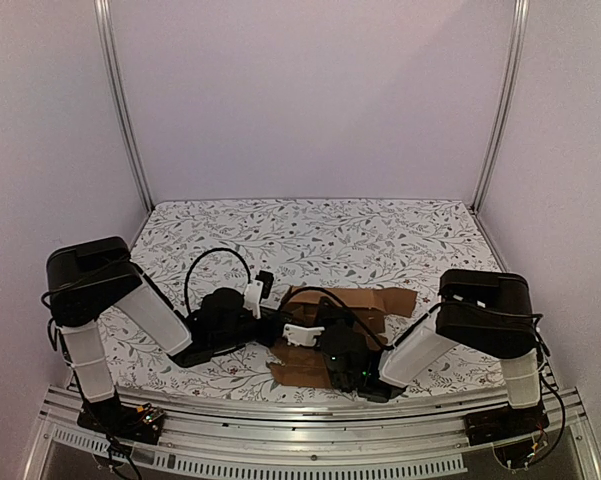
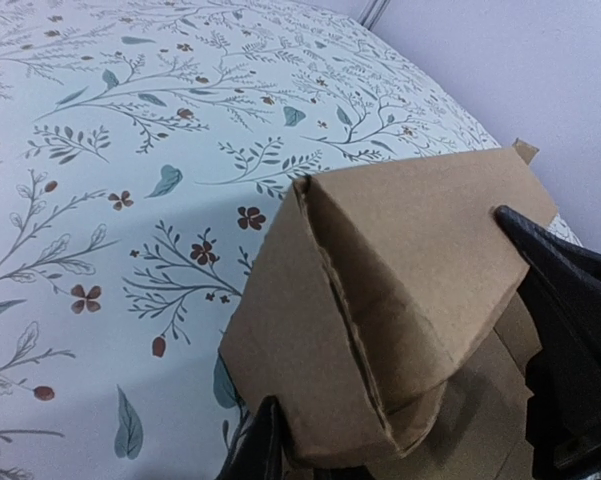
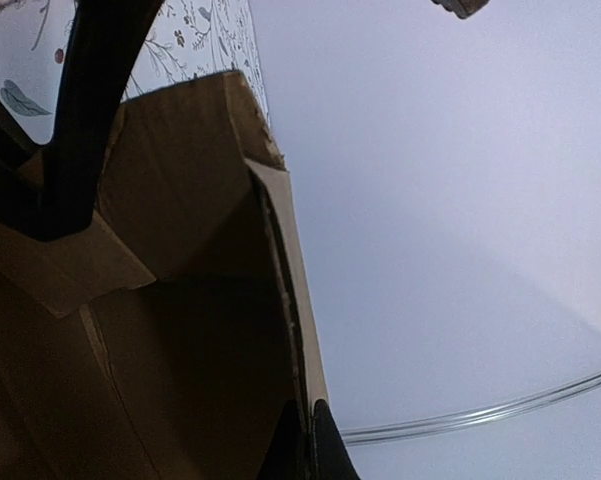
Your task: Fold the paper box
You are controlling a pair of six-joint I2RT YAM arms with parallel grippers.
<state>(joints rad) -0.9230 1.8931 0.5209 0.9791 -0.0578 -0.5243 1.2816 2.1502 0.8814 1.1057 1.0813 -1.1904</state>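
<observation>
The box (image 1: 355, 305) lies low in the middle of the top view, partly folded. It looks like thin cardboard: light, stiff in the panels and weak at the creases, so a flap edge near a crease is the best hold. The left gripper (image 2: 380, 310) straddles a raised flap and the right gripper (image 3: 180, 320) stands at a wall edge. Whether either one pinches, I cannot tell. The table (image 1: 380, 230) has a flowered cloth, and pale walls (image 1: 310, 100) stand close around it.

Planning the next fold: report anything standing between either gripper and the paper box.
Nothing visible does. The left gripper and right gripper are at the paper box, with cardboard between their fingers in each wrist view.
</observation>
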